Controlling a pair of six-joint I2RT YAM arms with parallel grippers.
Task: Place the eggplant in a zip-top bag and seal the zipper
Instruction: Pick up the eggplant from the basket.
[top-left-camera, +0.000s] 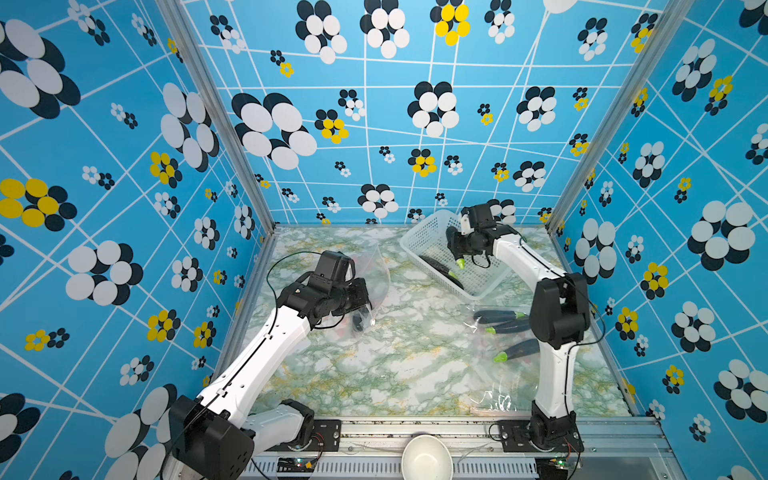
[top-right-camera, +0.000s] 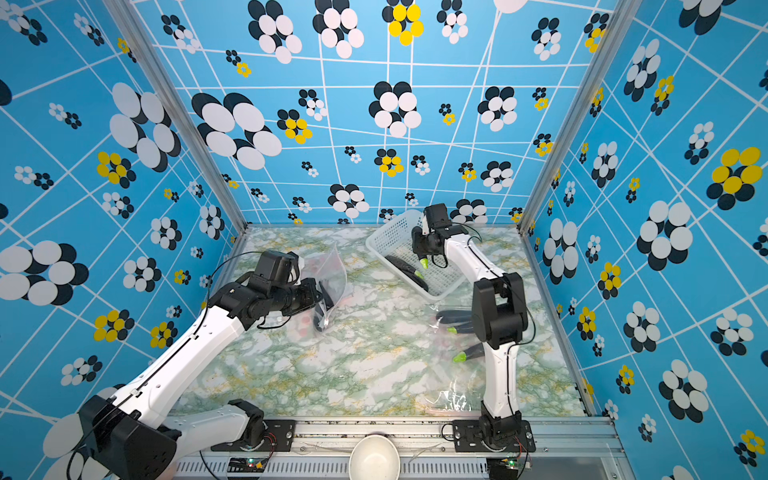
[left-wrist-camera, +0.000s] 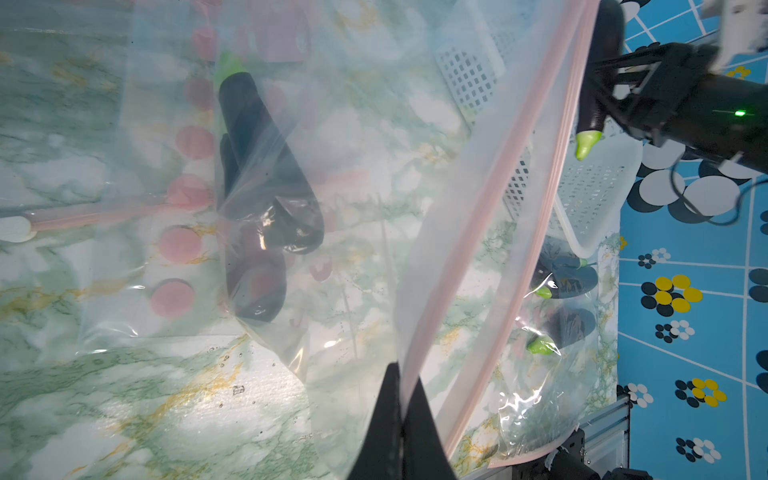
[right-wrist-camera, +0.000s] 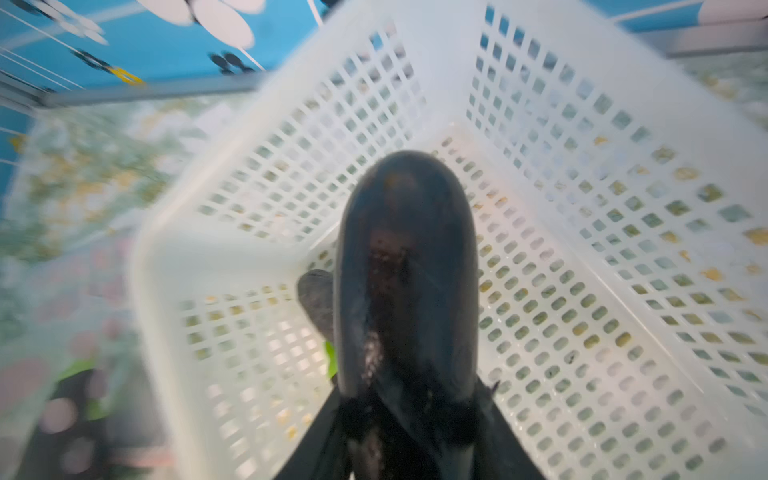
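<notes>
Purple eggplant (right-wrist-camera: 405, 270) in right gripper (right-wrist-camera: 405, 419), second eggplant (top-left-camera: 441, 271) in one basket (top-left-camera: 417, 239)

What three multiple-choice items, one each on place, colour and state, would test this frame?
1. Where is the eggplant in the right tool, relative to the white basket? A over its inside; B under it; C far beside it.
2. What colour is the zipper strip of the held bag? A blue; B black; C pink.
3. The left tool is: A open wide; B shut on the bag's rim; C shut on an eggplant.
Answers: 1A, basket mesh surrounds the eggplant in the right wrist view; 2C, the left wrist view shows it pink; 3B, its jaws pinch the rim.
</notes>
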